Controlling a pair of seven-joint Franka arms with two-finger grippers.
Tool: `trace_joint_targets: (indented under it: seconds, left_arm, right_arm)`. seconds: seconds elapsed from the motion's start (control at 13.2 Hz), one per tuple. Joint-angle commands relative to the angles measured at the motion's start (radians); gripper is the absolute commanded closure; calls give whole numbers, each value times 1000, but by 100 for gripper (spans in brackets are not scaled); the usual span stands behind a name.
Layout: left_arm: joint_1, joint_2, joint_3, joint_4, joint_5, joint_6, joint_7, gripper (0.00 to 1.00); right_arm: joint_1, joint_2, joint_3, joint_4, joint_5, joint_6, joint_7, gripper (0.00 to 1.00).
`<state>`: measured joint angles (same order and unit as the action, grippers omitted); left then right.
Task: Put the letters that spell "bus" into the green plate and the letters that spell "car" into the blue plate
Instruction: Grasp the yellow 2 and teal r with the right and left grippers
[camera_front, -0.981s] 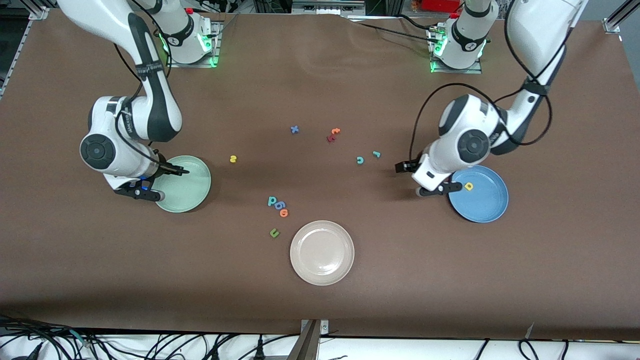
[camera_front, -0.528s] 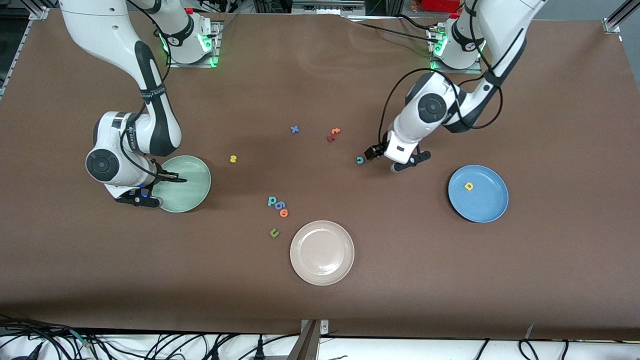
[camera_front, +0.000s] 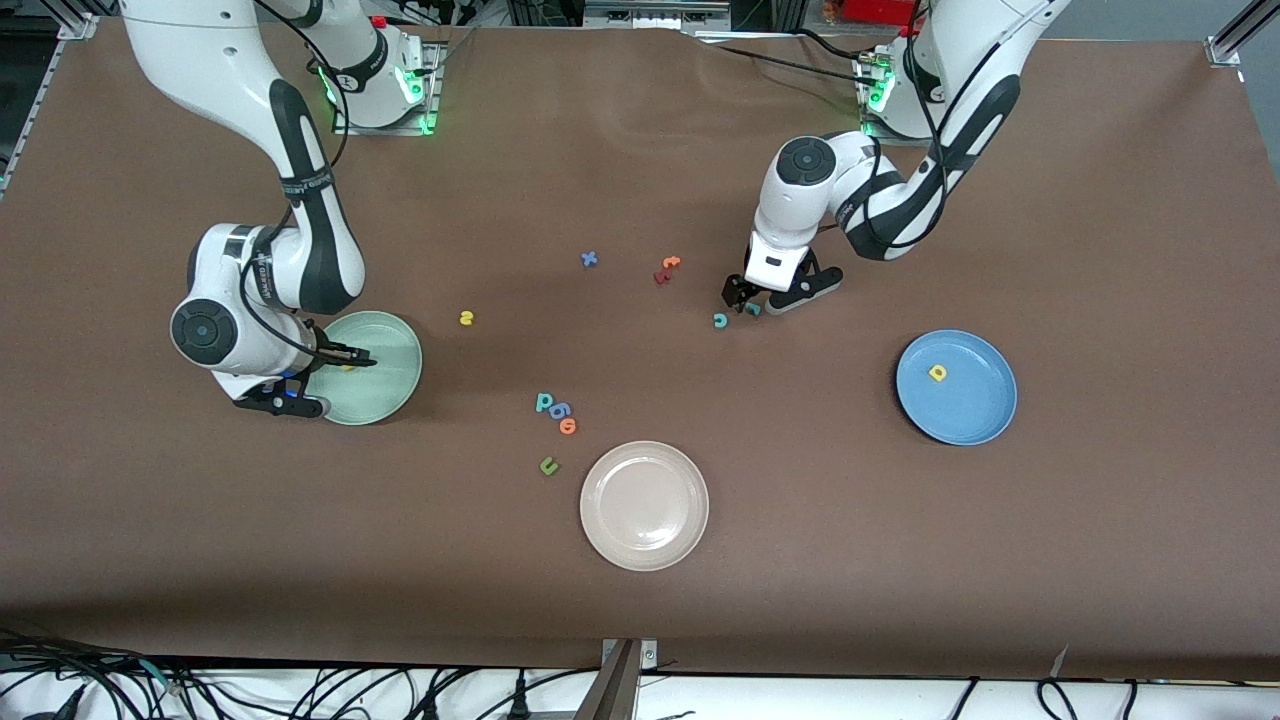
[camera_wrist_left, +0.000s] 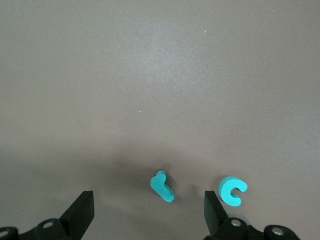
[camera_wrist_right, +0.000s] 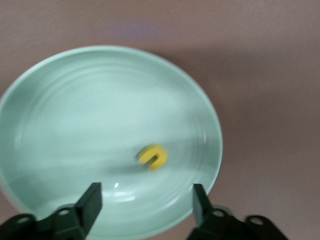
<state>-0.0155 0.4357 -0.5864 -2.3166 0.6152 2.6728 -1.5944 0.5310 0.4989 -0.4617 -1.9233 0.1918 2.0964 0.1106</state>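
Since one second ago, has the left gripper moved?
Yes. The left gripper has left the blue plate and gone toward the table's middle; it now hangs over the teal "r".

The "u" (camera_wrist_right: 152, 156) lies in the green plate (camera_front: 395, 390) at the right arm's end of the table; the "a" (camera_front: 937, 373) lies in the blue plate (camera_front: 975, 415) at the left arm's end; the "r" (camera_wrist_left: 162, 186) and "c" (camera_wrist_left: 232, 191) lie side by side between them, apart
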Motion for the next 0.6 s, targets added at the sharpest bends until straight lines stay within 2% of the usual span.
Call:
trace_joint_targets:
  seconds: [0.0, 0.15, 0.3, 0.53]
  left_arm:
    - [2, 35, 0, 8, 48, 24, -42, 4]
    - [-4, 58, 2, 22, 48, 22, -42, 11]
    - [-7, 69, 2, 23, 48, 22, -41, 22]
    - [-7, 81, 4, 46, 48, 16, -33, 36]
  right_arm:
    - [55, -57, 6, 27, 14, -98, 117, 2]
    - [115, -66, 31, 27, 14, -96, 280, 2]
    - [135, -62, 90, 26, 15, -72, 439, 2]
    - [135, -51, 153, -15, 15, 28, 530, 4]
